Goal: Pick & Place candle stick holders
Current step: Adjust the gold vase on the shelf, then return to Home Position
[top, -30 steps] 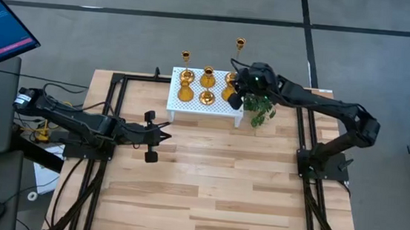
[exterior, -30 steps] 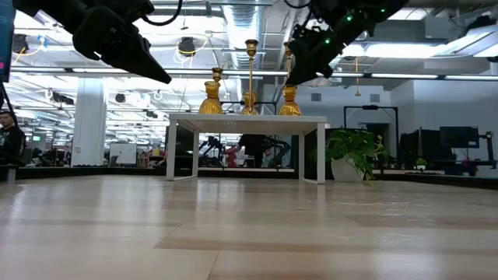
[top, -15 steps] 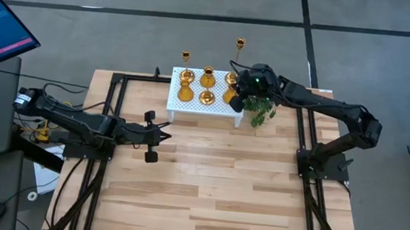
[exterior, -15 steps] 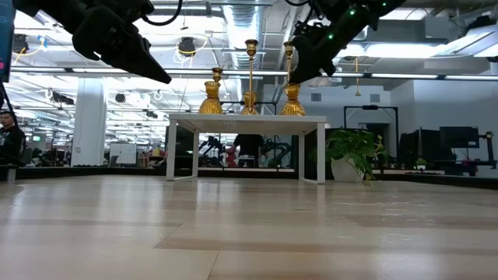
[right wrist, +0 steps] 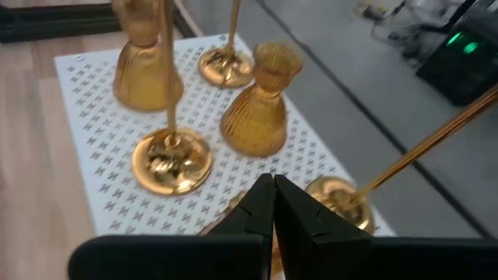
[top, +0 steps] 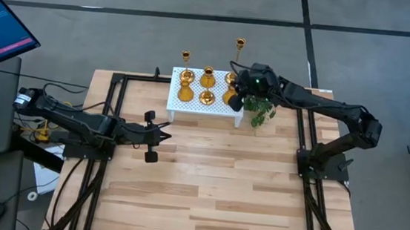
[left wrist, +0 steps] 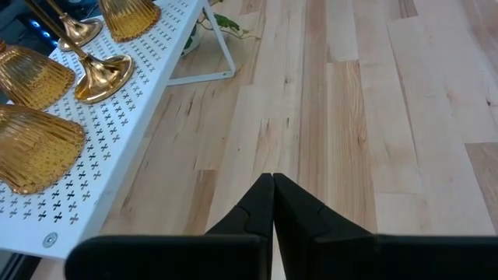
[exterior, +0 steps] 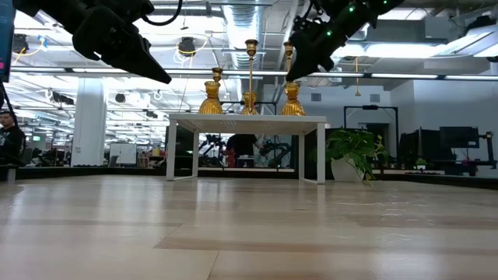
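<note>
Brass-gold candle stick holders [top: 207, 86], small shiny pieces with round bases, stand grouped on a white perforated metal stand [top: 191, 107] at the middle of the bench's far edge. Some are squat, ribbed and bell-shaped; others are tall and thin-stemmed, every one upright with its long axis vertical. In the right wrist view a ribbed squat holder [right wrist: 259, 102] and a thin-stemmed holder [right wrist: 171, 159] sit on the stand just ahead of the fingertips, and another round base [right wrist: 340, 197] lies close beside them, its stem leaning out of the picture.

Over the stand's right end hangs the right gripper [top: 237, 97], its fingers [right wrist: 257, 210] pressed together with nothing visibly between them. The low view shows it raised, beside the stem of the holder at that end rather than around it. A green plant sprig [top: 262, 111] sits on the bench just off the stand's right end, under the right arm.

Well apart, near the bench's left edge and short of the stand's near-left corner, waits the left gripper [top: 151, 135], fingers [left wrist: 268, 210] likewise closed and empty, pointing along the light wooden bench [top: 221, 191].

The right arm is clearly the nearer. The holders lie directly ahead of and below its closed fingers, so it would probably have to spread them, then come down with one finger either side of an upright stem or body.
</note>
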Controlling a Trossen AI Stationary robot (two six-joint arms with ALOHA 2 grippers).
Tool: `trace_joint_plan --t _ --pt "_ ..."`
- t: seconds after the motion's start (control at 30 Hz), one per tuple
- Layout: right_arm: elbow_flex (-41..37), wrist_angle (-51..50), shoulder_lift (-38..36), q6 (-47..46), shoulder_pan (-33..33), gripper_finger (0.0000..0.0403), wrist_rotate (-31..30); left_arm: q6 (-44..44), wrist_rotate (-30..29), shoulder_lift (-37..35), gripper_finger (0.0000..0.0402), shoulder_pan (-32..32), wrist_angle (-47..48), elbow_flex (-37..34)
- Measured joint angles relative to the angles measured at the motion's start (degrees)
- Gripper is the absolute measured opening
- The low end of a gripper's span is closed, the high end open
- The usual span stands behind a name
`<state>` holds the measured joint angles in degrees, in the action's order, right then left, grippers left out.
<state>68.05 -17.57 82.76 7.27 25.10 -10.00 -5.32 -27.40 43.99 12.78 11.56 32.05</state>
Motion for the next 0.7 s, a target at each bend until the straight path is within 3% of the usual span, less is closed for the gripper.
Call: trace_joint_plan --t 0.27,0.43,0.7 --pt "4.3 -0.1 0.0 3.0 -1.6 0.0 0.0 0.0 0.0 0.0 0.0008 0.0 0.0 0.0" --pt "5.6 0.4 -1.5 4.7 -3.8 0.0 7.0 0.0 0.0 0.0 0.0008 0.0 0.0 0.0" --pt "5.5 -0.1 -5.2 5.2 -8.5 0.0 8.7 -0.4 0.0 0.0 0.0008 0.0 0.0 0.0"
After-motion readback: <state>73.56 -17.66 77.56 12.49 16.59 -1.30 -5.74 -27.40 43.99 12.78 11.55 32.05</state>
